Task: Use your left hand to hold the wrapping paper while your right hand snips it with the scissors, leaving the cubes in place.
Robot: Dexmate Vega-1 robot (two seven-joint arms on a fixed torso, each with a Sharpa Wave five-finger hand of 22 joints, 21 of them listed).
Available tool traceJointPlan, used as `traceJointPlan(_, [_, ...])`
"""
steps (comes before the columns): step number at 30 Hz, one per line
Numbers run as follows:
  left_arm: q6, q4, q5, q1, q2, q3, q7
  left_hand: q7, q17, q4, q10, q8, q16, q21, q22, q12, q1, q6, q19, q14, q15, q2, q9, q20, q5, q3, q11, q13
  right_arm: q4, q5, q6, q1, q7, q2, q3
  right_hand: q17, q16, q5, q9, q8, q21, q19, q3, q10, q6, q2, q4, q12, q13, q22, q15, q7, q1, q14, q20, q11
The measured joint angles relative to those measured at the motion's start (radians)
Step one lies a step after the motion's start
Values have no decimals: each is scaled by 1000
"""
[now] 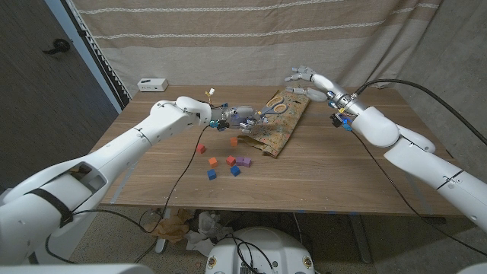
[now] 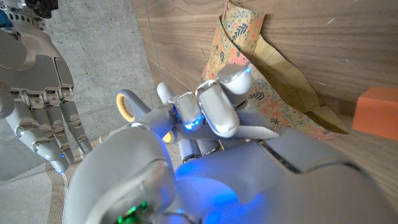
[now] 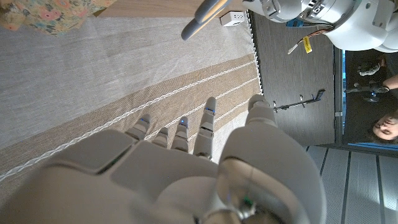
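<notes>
The floral brown wrapping paper [image 1: 280, 129] [image 2: 273, 99] lies at the middle of the far table half, one near corner curled up. My left hand [image 1: 242, 119] [image 2: 211, 118] hovers at the paper's left edge with its fingers curled round the blades of the scissors [image 1: 277, 106] [image 2: 126, 104], whose yellow-rimmed handles point toward my right hand. My right hand [image 1: 307, 79] [image 3: 180, 168] hangs open above the paper's far right corner, fingers spread, close to the handles without touching them. Several small cubes [image 1: 230, 160] lie in front of the paper.
An orange cube [image 1: 233, 141] [image 2: 376, 109] sits just off the paper's near left corner. A white box [image 1: 152, 84] stands at the far left table corner. A striped curtain [image 1: 251, 38] hangs behind the table. A person [image 3: 385, 124] is off to the side.
</notes>
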Motion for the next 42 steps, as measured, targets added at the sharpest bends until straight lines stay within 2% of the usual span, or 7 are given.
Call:
traceJointPlan(1, [-1,0,1,0,0,0,0,0,0,0,0,0,0,0,0,0,0,0,0,0,0,0,0,0,0,0,0,0,-1,-12,-6,0,-3,-1,0,0,0,0,0,0,0,0,4,0,4,7,3,4,0,0,0,-4,8,0,0,0])
traceJointPlan(10, [-13,-2,19,-2,0,4,0,0,0,0,0,0,0,0,-5,0,0,0,0,0,0,0,3,0,0,0,0,0,-27,-50,-23,-1,-6,-9,-9,0,0,0,5,0,0,5,19,4,12,1,-4,6,0,0,0,2,43,0,5,4])
traceJointPlan(11, [-14,-7,20,-2,2,4,0,0,0,0,0,0,0,4,-5,0,1,0,0,0,0,1,3,0,0,0,0,0,-31,-81,-36,0,-6,-10,-11,0,0,0,5,0,0,5,22,4,12,1,-7,6,0,0,0,2,43,0,5,4])
traceJointPlan(15, [-19,-12,24,1,4,4,0,0,0,0,0,0,0,6,-5,0,1,0,0,0,0,1,3,0,0,0,0,0,-42,-110,-49,6,-6,-12,-18,0,0,-7,9,0,0,5,33,8,7,-2,-9,6,0,0,0,18,69,0,5,7])
traceJointPlan(37, [-38,-5,42,-7,-3,15,-6,7,0,0,2,0,0,14,-6,0,1,7,0,0,0,1,3,0,0,0,2,0,-70,-234,-117,35,40,-14,-49,-1,0,-14,23,15,0,5,69,0,30,-1,-5,6,-2,0,5,41,137,6,5,32])
traceJointPlan(38, [-48,-4,57,-8,-3,16,-13,7,0,0,2,0,0,14,-6,0,1,7,0,0,0,1,3,0,0,0,2,0,-85,-240,-120,54,42,-20,-67,-3,0,-17,23,15,0,5,75,0,30,0,-6,6,-2,0,5,41,139,5,5,32])
traceJointPlan(42, [-49,-3,64,-10,-4,18,-15,7,0,0,1,0,0,14,-6,0,1,7,0,0,0,1,2,0,0,0,3,0,-94,-269,-133,65,50,-23,-78,-5,0,-18,28,15,0,5,77,1,35,-6,-6,6,-2,0,5,47,145,5,5,42])
